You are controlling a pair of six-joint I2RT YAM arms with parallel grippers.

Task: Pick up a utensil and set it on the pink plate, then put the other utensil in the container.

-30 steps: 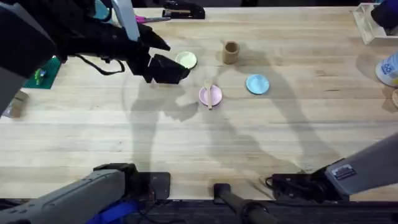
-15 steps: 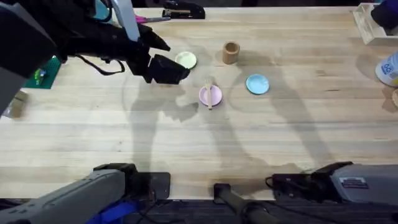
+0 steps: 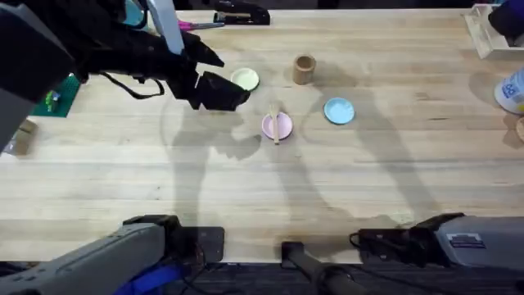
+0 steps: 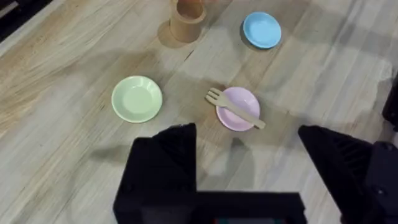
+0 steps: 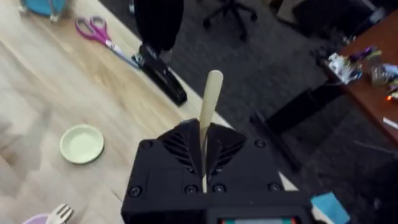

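The pink plate [image 3: 277, 125] lies mid-table with the wooden fork [image 3: 275, 124] resting across it. The left wrist view shows the plate [image 4: 237, 107] and the fork [image 4: 234, 108] just beyond my left gripper [image 4: 245, 134]. That gripper is open and holds nothing. From overhead the left gripper [image 3: 219, 90] hovers left of the plate, beside the yellow plate [image 3: 245, 79]. The wooden container [image 3: 304, 69] stands upright behind the pink plate. My right gripper [image 5: 203, 146] is shut on the spoon [image 5: 210, 106], whose thin wooden handle sticks up from between the fingers; its bowl is hidden.
A light-blue plate [image 3: 339, 111] sits right of the pink one. A stapler [image 3: 241, 14] and scissors [image 3: 196, 25] lie at the table's far edge. A green item [image 3: 56, 97] is at the left, with bins and a bottle at the far right. The right arm [image 3: 463, 239] is raised, with only its rear part showing at the near edge from overhead.
The right arm at the lower right has moved up, and its rear part now lies flatter along the near edge. The left arm, plates and fork have not moved.
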